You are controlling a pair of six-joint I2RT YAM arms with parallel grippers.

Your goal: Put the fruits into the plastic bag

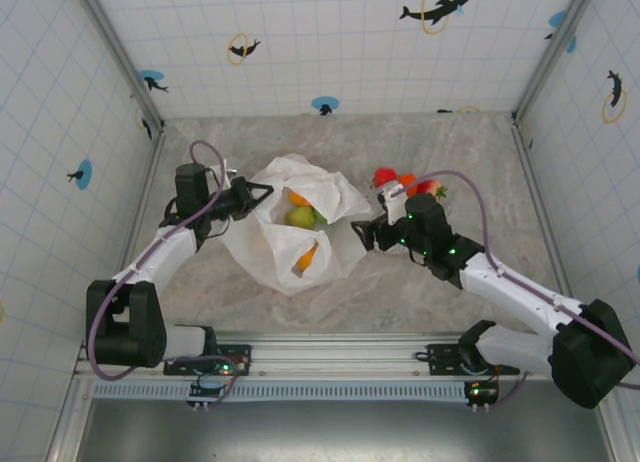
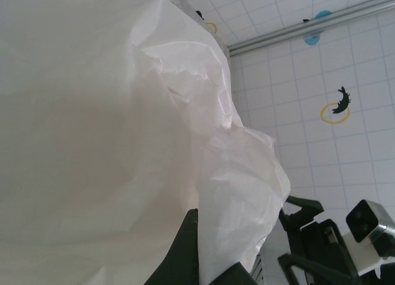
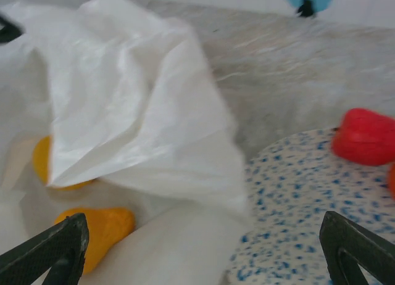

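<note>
Left gripper [image 1: 256, 197]: you're clamped on the bag [image 1: 285, 264] at its rim.
Right gripper [image 1: 360, 232]: your jaws gape wide, empty, beside the plate [image 3: 290, 192].

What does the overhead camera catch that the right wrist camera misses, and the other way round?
Overhead adds a round green fruit inside the crinkly white plastic bag, plus the metal rail holding both arm bases. The right wrist adds the blue-speckled round plate under a red fruit. Shared: the bag, orange fruits inside, the red fruit, the open right tool.
</note>
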